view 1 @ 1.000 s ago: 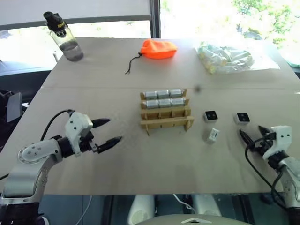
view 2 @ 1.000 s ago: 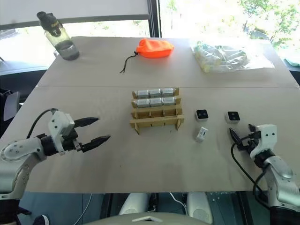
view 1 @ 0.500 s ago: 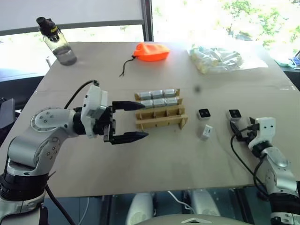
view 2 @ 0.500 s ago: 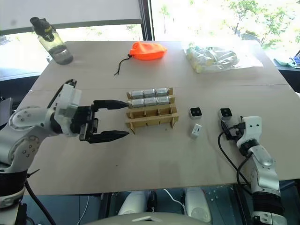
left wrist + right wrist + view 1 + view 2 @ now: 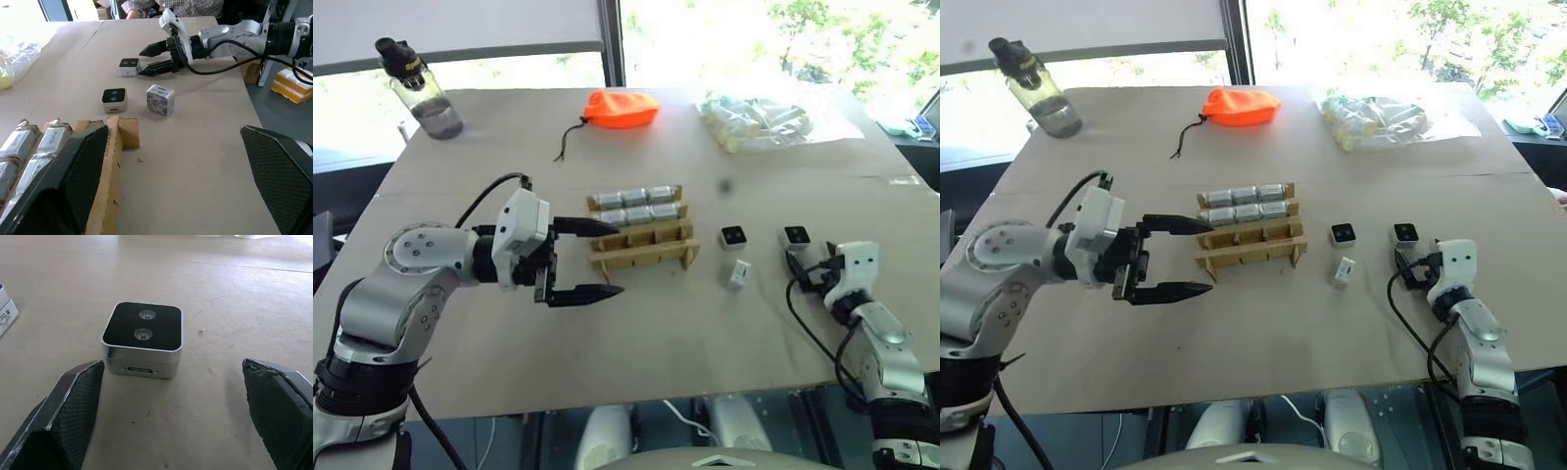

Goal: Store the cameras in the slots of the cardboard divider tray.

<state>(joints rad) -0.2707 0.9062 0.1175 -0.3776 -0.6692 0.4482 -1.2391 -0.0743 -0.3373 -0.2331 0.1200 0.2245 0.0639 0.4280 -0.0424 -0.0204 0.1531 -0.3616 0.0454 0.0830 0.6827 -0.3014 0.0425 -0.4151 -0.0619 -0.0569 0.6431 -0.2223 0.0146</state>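
The cardboard divider tray sits mid-table; its two back rows hold several silver cameras, and the front row's slots are empty. Three loose cameras lie to its right: one lens-up, one tipped on its side, and one lens-up farther right. My left gripper hovers open at the tray's left end, pointing right, with nothing between its fingers. Low over the table, my right gripper stands open just short of the rightmost camera, which lies ahead between the fingertips and untouched.
A water bottle stands at the far left corner. At the back are an orange pouch and a clear plastic bag of pale items. A person sits beyond the table's right side, near stacked boxes.
My left gripper swung right and upward from the table's left part to the tray's left end. The right gripper crept closer to the rightmost camera. The head view shifted.
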